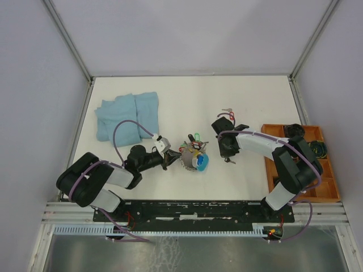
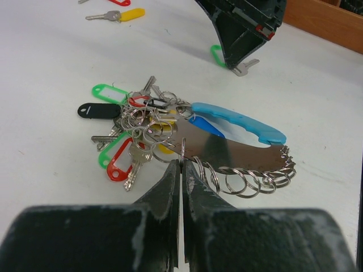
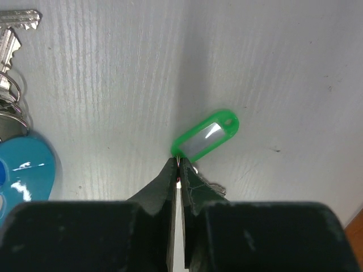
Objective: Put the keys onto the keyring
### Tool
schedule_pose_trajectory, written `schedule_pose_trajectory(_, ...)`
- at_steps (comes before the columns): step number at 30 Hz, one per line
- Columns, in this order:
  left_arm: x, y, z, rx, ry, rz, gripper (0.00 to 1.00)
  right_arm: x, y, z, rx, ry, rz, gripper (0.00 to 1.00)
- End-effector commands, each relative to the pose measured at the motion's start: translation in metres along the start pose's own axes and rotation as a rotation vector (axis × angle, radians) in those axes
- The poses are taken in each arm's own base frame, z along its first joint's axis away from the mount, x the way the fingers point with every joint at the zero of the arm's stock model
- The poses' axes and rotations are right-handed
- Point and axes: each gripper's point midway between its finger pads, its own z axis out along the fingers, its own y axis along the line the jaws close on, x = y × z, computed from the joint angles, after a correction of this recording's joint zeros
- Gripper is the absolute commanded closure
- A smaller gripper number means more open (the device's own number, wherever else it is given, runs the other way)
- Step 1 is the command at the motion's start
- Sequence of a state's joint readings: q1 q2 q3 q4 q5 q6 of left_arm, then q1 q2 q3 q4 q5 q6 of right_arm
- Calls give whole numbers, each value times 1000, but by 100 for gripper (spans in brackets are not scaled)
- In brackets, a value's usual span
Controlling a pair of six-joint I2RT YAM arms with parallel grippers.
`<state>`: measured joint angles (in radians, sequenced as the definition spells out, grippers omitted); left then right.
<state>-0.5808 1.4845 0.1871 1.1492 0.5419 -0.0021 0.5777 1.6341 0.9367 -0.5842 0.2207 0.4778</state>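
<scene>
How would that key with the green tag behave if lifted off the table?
The key with the green tag looks small and thin, so probably light. Tag and key seem loosely linked, so the tag would likely dangle. Pinched at that joint by the right gripper, it may twist.

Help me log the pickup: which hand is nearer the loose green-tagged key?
Right. The right hand is at the green-tagged key; the left hand is off at the key bunch.
</scene>
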Motion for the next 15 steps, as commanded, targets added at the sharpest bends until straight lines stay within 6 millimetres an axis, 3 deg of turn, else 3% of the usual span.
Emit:
schedule_pose_trajectory(1, -30, 9, 3, -42, -89, 13, 97, -18, 5, -3, -13, -37, 7, 92)
schedule_pose_trajectory(4, -30, 9, 3, -44, -88, 11, 97, -18, 5, -5, -23, -42, -3, 99)
schedule_pose_trajectory(15, -33, 14, 0, -75, -99, 24, 97, -45, 20, -40, -179, -222, -132, 99)
